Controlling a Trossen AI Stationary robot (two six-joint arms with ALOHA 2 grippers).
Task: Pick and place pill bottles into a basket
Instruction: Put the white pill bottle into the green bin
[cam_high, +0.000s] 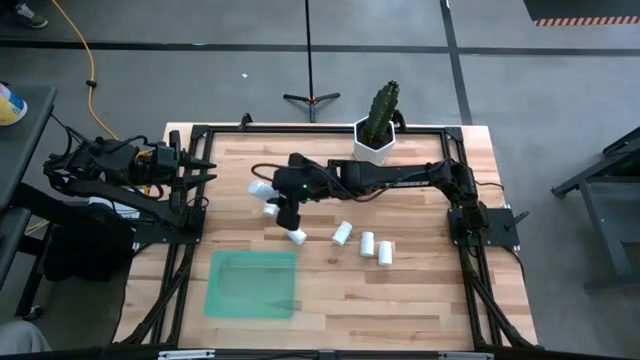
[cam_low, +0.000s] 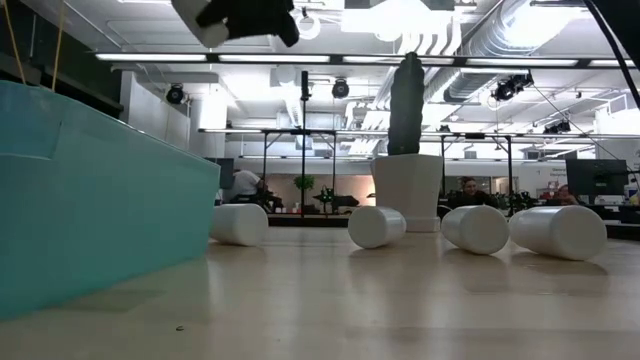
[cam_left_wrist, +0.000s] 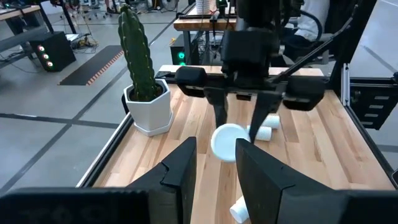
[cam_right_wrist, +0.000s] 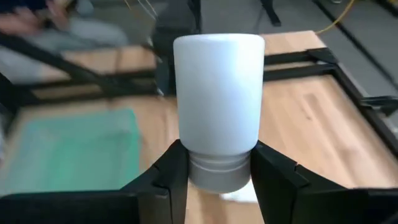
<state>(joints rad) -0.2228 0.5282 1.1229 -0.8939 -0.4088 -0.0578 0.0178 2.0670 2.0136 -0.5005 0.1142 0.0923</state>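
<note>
My right gripper (cam_high: 284, 211) reaches over the table's middle left and is shut on one white pill bottle (cam_right_wrist: 217, 93), high above the wood; the bottle shows at the top of the low view (cam_low: 207, 30). Other bottles lie on their sides on the table: one (cam_high: 260, 188) near-left of the gripper, one (cam_high: 297, 236) just near of it, and three (cam_high: 342, 233) (cam_high: 368, 243) (cam_high: 385, 252) to the right. The green tray (cam_high: 252, 285) sits flat near the front left. My left gripper (cam_left_wrist: 216, 168) waits at the table's left edge, open by a narrow gap and empty. My right gripper pinches the bottle's cap end (cam_right_wrist: 214, 169) between its two fingers (cam_right_wrist: 168, 174). The fingers slant toward the table's left side, and the bottle's body sticks out past the fingertips along them. The bottle is lifted clear of the table.
A cactus in a white hexagonal pot (cam_high: 377, 148) stands at the far edge, right of centre. A black metal frame (cam_high: 190, 200) runs along the table's sides. Bare wood lies between the tray and the lying bottles.
</note>
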